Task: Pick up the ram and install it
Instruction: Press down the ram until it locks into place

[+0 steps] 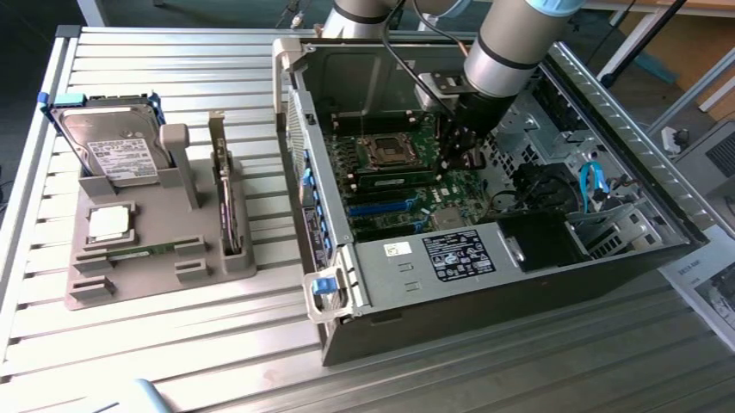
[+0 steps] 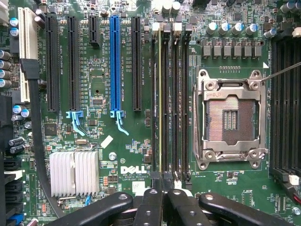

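The ram (image 2: pixel 160 99) stands edge-on in one of the long black memory slots (image 2: pixel 173 103) next to the open processor socket (image 2: pixel 230 120). In the exterior view it is a dark green strip (image 1: pixel 394 179) just below the socket (image 1: pixel 388 152). My gripper (image 2: pixel 162 184) hangs over one end of that stick, fingers shut together. Whether the fingertips touch its top edge I cannot tell. From outside, the gripper (image 1: pixel 457 153) reaches down into the open computer case (image 1: pixel 677 206), low over the motherboard.
Blue and black expansion slots (image 2: pixel 115 61) and a silver heatsink (image 2: pixel 74 173) lie beside the memory slots. On the exterior view's left, a grey fixture (image 1: pixel 150 249) on the slatted table holds a hard drive (image 1: pixel 109 142), a square silver chip (image 1: pixel 109 222) and an upright card (image 1: pixel 230 211).
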`<move>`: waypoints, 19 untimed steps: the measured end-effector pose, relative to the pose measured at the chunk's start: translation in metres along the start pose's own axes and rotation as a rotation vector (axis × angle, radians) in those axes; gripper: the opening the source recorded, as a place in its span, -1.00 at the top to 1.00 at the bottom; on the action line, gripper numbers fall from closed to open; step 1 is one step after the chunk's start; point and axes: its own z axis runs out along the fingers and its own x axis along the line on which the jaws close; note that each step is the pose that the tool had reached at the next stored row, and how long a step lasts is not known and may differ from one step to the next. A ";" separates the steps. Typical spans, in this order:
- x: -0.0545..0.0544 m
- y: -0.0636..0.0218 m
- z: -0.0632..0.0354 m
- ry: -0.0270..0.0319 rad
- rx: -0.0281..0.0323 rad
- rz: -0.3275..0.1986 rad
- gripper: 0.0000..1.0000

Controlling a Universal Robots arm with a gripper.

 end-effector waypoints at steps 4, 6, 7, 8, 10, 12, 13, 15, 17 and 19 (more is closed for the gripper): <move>0.000 0.0000 -0.0040 0.0001 -0.0019 0.000 0.80; 0.000 -0.0001 -0.0072 0.0004 -0.0036 0.000 0.80; 0.000 -0.0002 -0.0084 0.0004 -0.0042 0.000 0.80; 0.000 -0.0003 -0.0105 0.0005 -0.0055 0.000 0.80; -0.001 -0.0005 -0.0144 0.0004 -0.0078 0.000 0.80; -0.001 -0.0005 -0.0153 0.0003 -0.0085 0.000 0.80; -0.001 -0.0005 -0.0153 0.0003 -0.0085 0.000 0.80; -0.001 -0.0003 -0.0154 0.0006 -0.0085 0.000 0.80; -0.001 0.0015 -0.0155 0.0007 -0.0086 0.000 0.80; -0.001 0.0056 -0.0154 0.0005 -0.0083 0.000 0.80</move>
